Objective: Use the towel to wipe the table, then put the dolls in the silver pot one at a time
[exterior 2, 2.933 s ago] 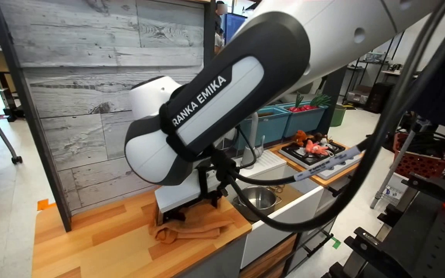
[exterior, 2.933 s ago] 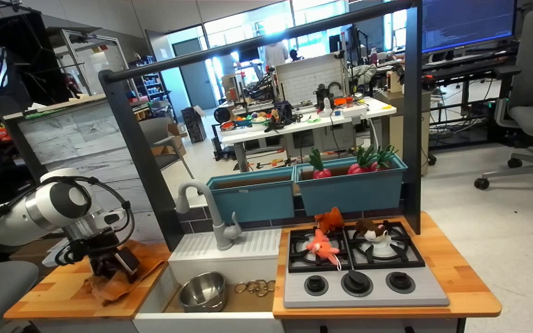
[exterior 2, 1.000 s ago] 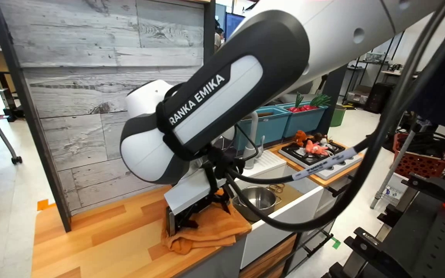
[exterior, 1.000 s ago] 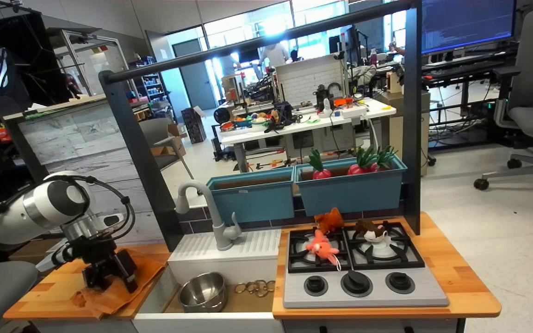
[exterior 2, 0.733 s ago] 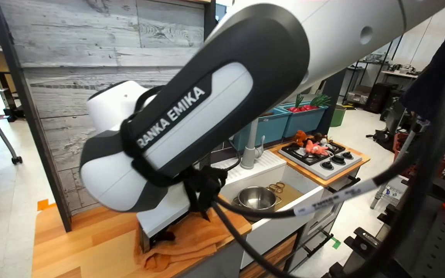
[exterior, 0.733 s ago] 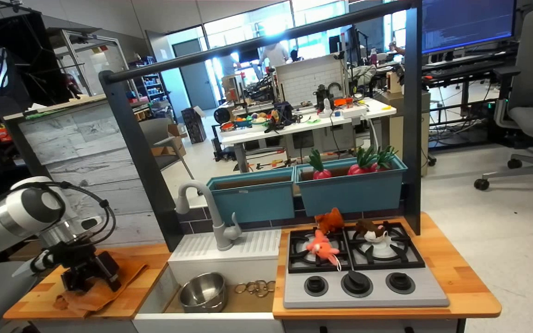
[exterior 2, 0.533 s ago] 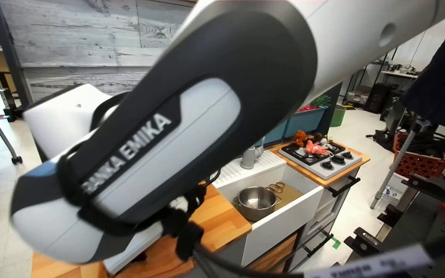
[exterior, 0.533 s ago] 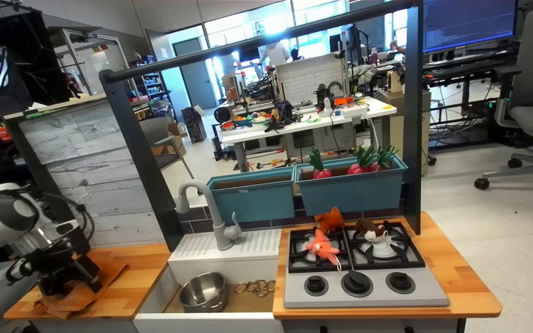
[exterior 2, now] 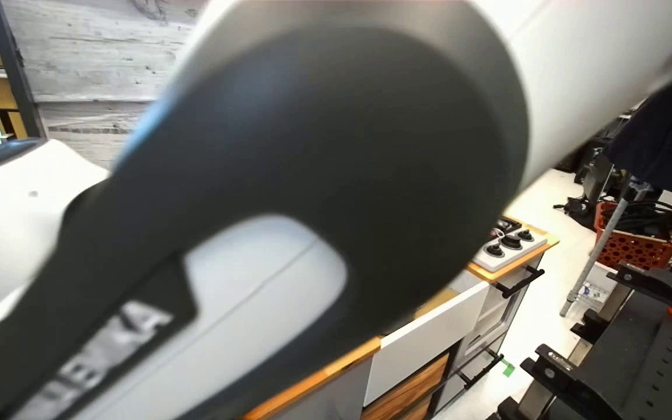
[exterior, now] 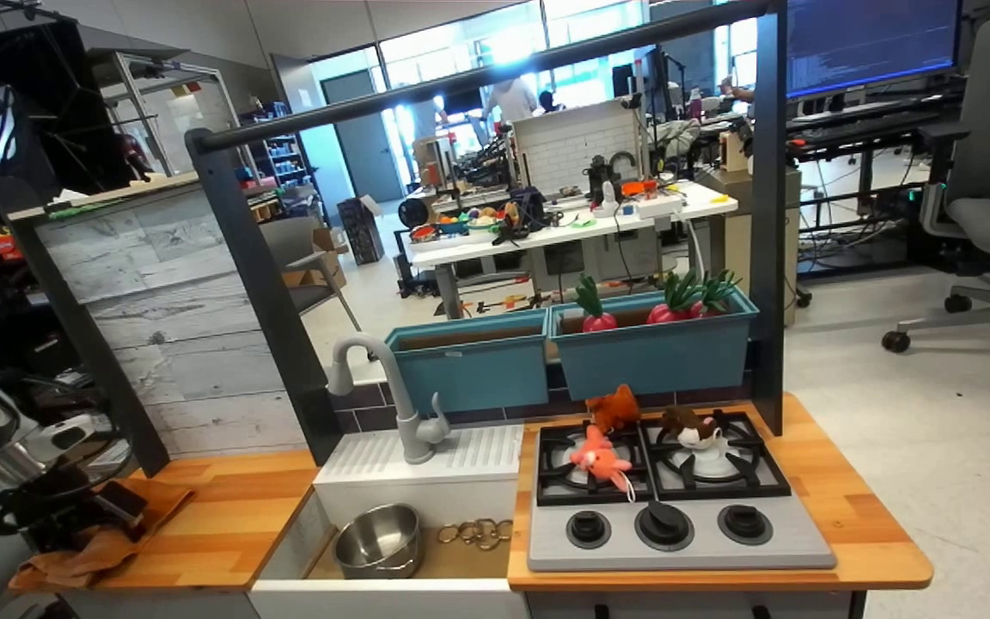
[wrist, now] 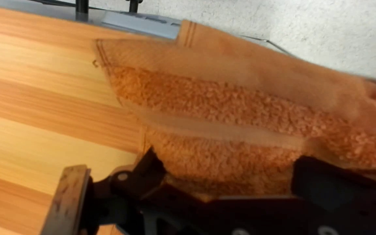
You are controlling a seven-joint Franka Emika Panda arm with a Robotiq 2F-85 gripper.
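The orange towel (exterior: 74, 559) lies at the outer left end of the wooden table (exterior: 229, 507), its edge reaching over the front. Pressed down on it is my gripper (exterior: 87, 520). In the wrist view my gripper (wrist: 225, 160) stands open, its fingers wide apart with folded towel (wrist: 214, 98) spread between and beyond them. The fingertips are against the towel. On the stove sit the dolls: a red-orange one (exterior: 614, 408), a pink-orange one (exterior: 598, 460) and a brown-and-white one (exterior: 686, 425). The silver pot (exterior: 379, 542) stands in the sink.
Metal rings (exterior: 482, 533) lie in the sink beside the pot. A grey faucet (exterior: 400, 395) rises behind it, with blue planters (exterior: 469, 365) further back. A dark frame post (exterior: 263, 309) stands at the table's rear. My arm (exterior 2: 312, 146) blocks much of an exterior view.
My gripper has slid the towel away from the sink toward the table's outer left end. The gripper has stayed open. Dolls and pot have not moved.
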